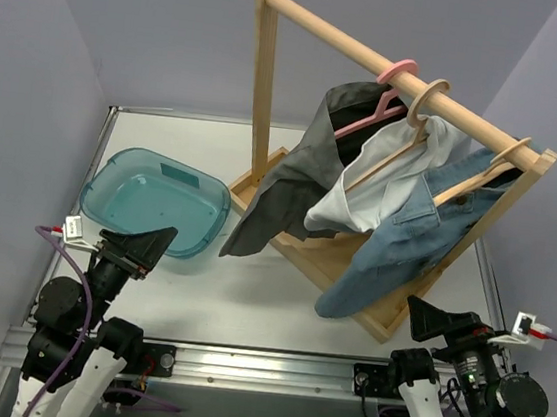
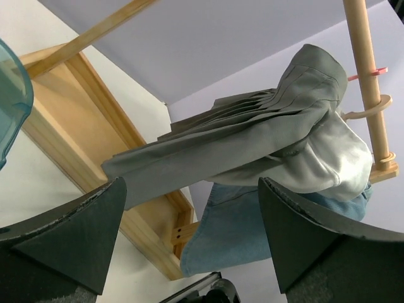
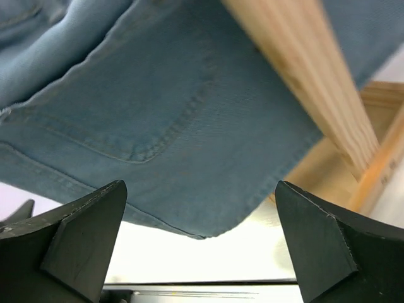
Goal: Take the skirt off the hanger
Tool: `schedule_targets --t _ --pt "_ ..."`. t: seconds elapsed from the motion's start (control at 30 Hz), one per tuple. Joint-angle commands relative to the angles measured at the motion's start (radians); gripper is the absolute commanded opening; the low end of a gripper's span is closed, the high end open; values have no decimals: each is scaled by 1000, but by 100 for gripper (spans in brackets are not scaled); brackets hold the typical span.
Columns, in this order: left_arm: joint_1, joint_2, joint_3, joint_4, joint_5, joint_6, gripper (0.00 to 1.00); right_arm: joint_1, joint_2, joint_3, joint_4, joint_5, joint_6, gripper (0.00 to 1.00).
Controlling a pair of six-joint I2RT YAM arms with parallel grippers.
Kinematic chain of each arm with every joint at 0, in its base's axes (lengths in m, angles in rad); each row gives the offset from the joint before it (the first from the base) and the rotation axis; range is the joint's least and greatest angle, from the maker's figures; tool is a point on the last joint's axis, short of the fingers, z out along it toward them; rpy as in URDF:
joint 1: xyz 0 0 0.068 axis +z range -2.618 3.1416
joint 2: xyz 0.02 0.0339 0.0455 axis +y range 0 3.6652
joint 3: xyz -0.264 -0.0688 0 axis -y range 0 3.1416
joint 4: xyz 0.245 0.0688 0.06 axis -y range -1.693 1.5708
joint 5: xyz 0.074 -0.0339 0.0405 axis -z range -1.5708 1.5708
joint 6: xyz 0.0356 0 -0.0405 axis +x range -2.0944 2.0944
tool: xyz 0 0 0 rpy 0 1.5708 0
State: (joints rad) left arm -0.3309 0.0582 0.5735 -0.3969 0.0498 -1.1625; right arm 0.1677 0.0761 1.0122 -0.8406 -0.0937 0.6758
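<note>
A grey pleated skirt (image 1: 297,175) hangs on a pink hanger (image 1: 388,85) near the middle of the rod of a wooden rack (image 1: 264,86), its hem trailing down to the left. In the left wrist view the skirt (image 2: 252,132) shows ahead and above, with the pink hanger's hook (image 2: 369,74) on the rod. My left gripper (image 1: 143,246) is open and empty, raised over the table's front left, apart from the skirt; it also shows in its wrist view (image 2: 190,183). My right gripper (image 1: 437,322) is open and empty in front of a denim garment (image 3: 158,95); it also shows in its wrist view (image 3: 201,184).
A white garment (image 1: 382,185) and the denim garment (image 1: 395,247) hang on wooden hangers to the right of the skirt. A teal plastic tub (image 1: 154,199) sits on the table at the left, beside the rack's base (image 1: 303,257). Purple walls close in both sides.
</note>
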Motion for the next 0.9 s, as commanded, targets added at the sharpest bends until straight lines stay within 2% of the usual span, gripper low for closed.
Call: schedule_targets --t 0.0,0.07,0.1,0.13,0.2,0.27,0.43,0.57,0.63,0.77,0.87 --pt "7 107 -1 206 36 67 94 71 20 23 -89 236 136 100" --pt "7 233 93 219 76 156 94 122 51 28 -115 267 159 100" --pt "7 384 145 208 108 200 94 136 60 29 -124 270 171 100" --pt "3 450 249 207 160 274 94 147 74 31 -141 272 174 100" --pt "-13 605 343 182 147 322 94 176 82 43 -172 293 224 100" --pt "-52 691 438 211 96 386 94 217 88 69 -201 316 242 100" --pt "-195 856 649 159 -37 592 94 361 73 89 -140 278 255 100" --pt "-356 1015 827 106 -135 750 94 469 48 66 -83 235 283 100" --pt "-387 1046 888 110 -136 808 95 498 53 60 -72 224 266 100" --pt "-442 1072 907 177 -96 862 95 503 105 97 -74 210 225 100" --pt "-461 1112 930 172 -50 893 97 506 87 118 -16 229 273 100"
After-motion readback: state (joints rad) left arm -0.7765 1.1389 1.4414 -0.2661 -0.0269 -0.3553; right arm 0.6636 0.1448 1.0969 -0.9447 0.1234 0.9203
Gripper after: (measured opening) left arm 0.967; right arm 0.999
